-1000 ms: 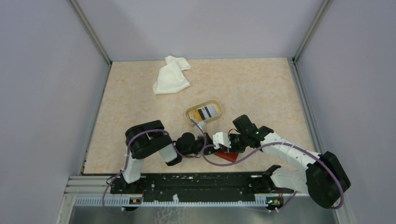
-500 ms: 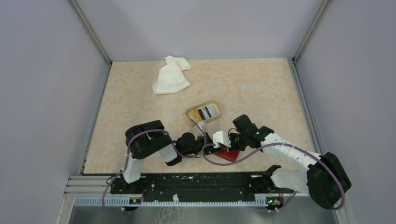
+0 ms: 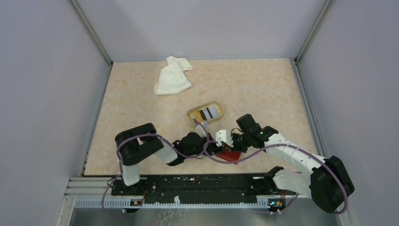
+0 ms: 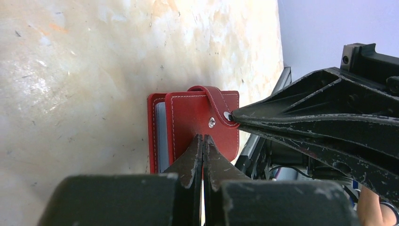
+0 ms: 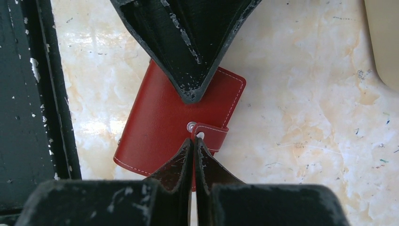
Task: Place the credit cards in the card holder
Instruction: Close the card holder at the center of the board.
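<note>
Left elbow [image 3: 128,145] swings outward; our left claw [image 4: 203,139] and right claw [image 5: 194,140], both shut, meet at the snap [image 5: 191,126] of the holder [image 5: 150,134]

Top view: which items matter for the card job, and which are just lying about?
Job: card holder; cards, sitting in the dish.
Lying about: cloth; the dish itself.

Frame centre: closed card holder [image 5: 155,127]. Right gripper [image 5: 194,141], jaws together, apparently touches its strap. Left gripper [image 5: 189,92] enters from frame top.
</note>
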Controlling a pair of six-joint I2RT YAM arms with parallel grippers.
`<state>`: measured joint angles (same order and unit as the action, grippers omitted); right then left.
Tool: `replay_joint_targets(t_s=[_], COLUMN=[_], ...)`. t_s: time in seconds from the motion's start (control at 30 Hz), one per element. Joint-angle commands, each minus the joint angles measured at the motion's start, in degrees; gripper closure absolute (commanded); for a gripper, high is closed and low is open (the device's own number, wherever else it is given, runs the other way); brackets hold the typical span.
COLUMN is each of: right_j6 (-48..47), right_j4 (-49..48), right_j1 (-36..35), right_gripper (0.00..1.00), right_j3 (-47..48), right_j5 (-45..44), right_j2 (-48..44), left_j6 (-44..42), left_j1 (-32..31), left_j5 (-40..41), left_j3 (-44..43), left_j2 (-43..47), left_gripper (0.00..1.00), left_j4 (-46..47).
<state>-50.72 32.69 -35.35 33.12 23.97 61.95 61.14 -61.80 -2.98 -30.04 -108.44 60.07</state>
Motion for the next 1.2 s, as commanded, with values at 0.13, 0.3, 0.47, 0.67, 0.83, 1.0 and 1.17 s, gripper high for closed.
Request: replay_joint_targets(t_s=[0.13,0.3,0.47,0.67,0.83,1.0,1.17], right_j6=[0.6,0.6,1.3,2.3,2.5,2.1,2.2], right_j4=[1.0,0.9,0.1,-0.6,-0.4,0.4,0.3], right_j1=[-0.1,-0.8,-1.0,-1.0,-1.0,-1.2,-1.4], right_gripper=[1.00,1.00,1.00,1.00,1.00,1.00,1.00], right_j3=[2.9,2.8,3.0,3.2,3.4,3.3,3.4], right_j5=[3.9,3.5,3.5,4.6,5.7,6.3,5.5], right_j2=[0.8,1.9,2.0,1.6,1.3,1.8,1.6], left_j6=[-3.5,-4.0,-4.2,-4.7,-4.6,-4.7,-4.8], left_j1=[-0.5,-0.8,-0.9,-1.1,-1.3,-1.3,-1.3], left_j5=[3.3,4.2,3.4,3.3,3.2,3.2,3.3], left_j3=[-1.9,-2.4,-2.8,-3.5,-3.9,-4.1,-3.9], left_j2=[4.0,4.2,3.4,3.3,3.2,3.1,3.1], left_gripper=[1.00,1.00,1.00,1.00,1.00,1.00,1.00], left_j4=[-9.5,-10.8,-10.2,-10.3,-10.7,-10.9,-11.1])
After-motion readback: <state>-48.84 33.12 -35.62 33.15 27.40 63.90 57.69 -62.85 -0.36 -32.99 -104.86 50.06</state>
